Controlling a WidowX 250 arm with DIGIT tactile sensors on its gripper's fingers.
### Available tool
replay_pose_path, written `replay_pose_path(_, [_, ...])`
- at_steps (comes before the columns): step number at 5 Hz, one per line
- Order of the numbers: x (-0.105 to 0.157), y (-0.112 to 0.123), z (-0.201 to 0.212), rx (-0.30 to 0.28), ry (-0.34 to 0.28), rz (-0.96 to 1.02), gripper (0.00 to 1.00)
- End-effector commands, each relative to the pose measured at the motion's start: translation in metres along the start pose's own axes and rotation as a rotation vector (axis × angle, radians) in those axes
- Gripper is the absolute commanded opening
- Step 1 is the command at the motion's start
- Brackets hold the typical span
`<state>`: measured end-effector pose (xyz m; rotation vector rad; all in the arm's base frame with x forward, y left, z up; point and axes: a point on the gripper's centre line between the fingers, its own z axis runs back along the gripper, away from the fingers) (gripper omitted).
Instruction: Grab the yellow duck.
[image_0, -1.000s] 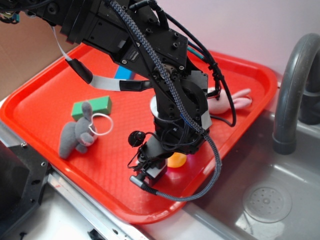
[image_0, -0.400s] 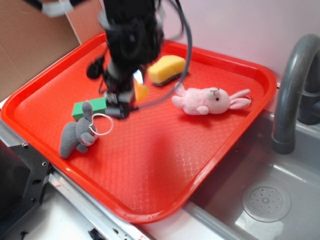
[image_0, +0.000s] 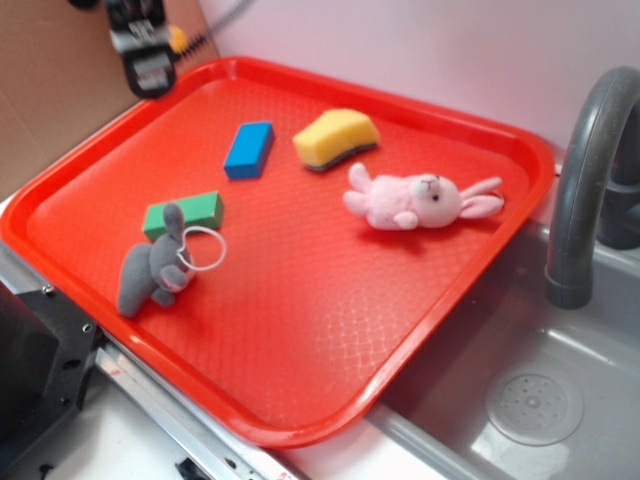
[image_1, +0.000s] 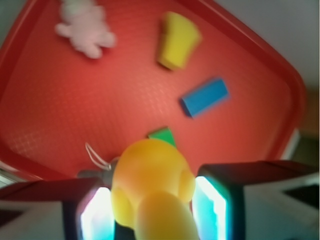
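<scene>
My fingers (image_1: 212, 200) are clamped on the duck (image_1: 152, 192), one pad on each side of its yellow body, and in the wrist view it fills the lower middle, lifted well above the tray (image_1: 60, 125). From the outside view my gripper (image_0: 148, 62) sits high over the tray's far left corner (image_0: 215, 70), with a small patch of yellow from the duck (image_0: 178, 38) showing beside it.

Everything else I place against the tray. On its near left part lies a grey plush (image_0: 150, 270) with a white loop of string (image_0: 205, 247) beside it, and the plush touches a green block (image_0: 183, 213) just behind it. In my own view only a tip of the green block (image_1: 162, 136) shows past the duck. Farther in, toward the tray's middle, a blue block (image_0: 249, 149) lies flat, apart from the others. A pink bunny (image_0: 415, 200) lies on its side near the tray's right rim. Toward the far side sits a yellow sponge (image_0: 336, 138) with a dark underside, just beyond the bunny. Off the tray's right edge stand a sink (image_0: 520, 400) and a grey faucet (image_0: 585, 170).
</scene>
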<state>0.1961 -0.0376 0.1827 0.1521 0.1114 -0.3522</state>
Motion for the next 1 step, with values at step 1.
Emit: replay_pose_path(1, [-0.0199, -0.0285, 0.0308, -0.053, -0.064, 0.199, 0.00])
